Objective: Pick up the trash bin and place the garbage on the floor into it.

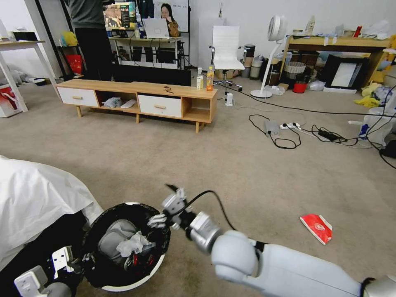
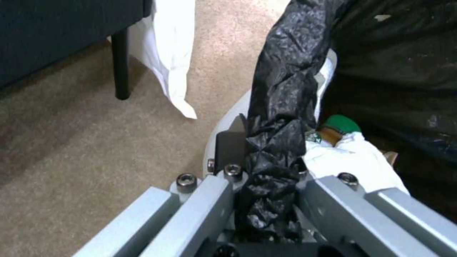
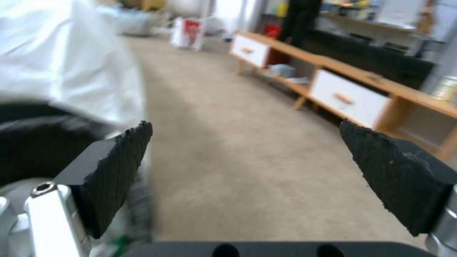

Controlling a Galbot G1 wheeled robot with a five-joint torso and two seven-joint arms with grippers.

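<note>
Left gripper (image 2: 266,171), jaws pinching the black-lined rim of the trash bin (image 1: 140,280), which holds tissues (image 1: 132,244). Right gripper (image 1: 159,220), jaws spread, above the bin's far rim. Red packet (image 1: 317,227) on carpet (image 1: 206,156), well apart.

Left gripper (image 2: 266,160) fingers (image 2: 230,146) clamped on trash bin (image 2: 285,89) rim; green-capped bottle (image 2: 340,125), tissue (image 2: 352,159) inside.

Even, soft indoor light fills the room, with only faint shadows on the carpet (image 1: 231,165). The head view bends straight lines near its edges. The right wrist view is smeared, perhaps by motion, its background unfocused.
</note>
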